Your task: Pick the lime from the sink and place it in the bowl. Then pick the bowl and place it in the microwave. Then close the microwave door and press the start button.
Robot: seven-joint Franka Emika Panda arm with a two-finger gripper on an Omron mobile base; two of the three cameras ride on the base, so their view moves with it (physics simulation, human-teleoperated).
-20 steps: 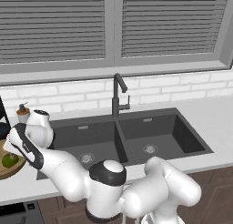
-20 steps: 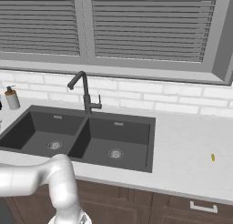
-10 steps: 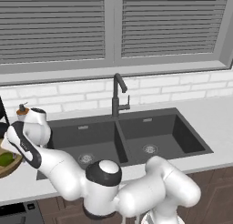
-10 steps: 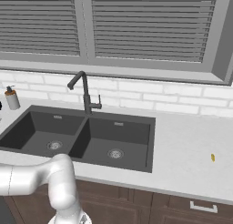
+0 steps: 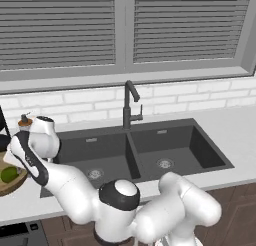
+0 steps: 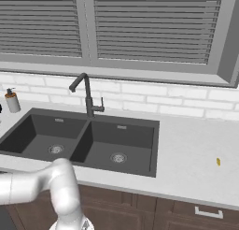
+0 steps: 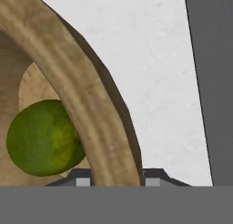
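Observation:
The light-brown wooden bowl (image 7: 73, 91) lies on the white counter left of the sink (image 5: 150, 150). Its rim passes between my two fingertips, and my gripper (image 7: 116, 177) is shut on that rim. The green lime (image 7: 43, 136) rests inside the bowl, just left of the gripped rim. From the left base view the bowl (image 5: 14, 185) with the lime (image 5: 8, 174) sits at the left edge, under my hand. The dark double-basin sink (image 6: 84, 140) holds nothing. The microwave and its door are out of view.
A dark gooseneck faucet (image 5: 129, 105) stands behind the sink's divider. A soap dispenser (image 5: 25, 122) stands on the counter behind the bowl. A small yellow object (image 6: 218, 161) lies on the white counter (image 6: 196, 149) right of the sink. Shuttered windows run above the tiled wall.
The jaws have closed onto the bowl's rim. The arm has hardly moved, and the lime stays in the bowl.

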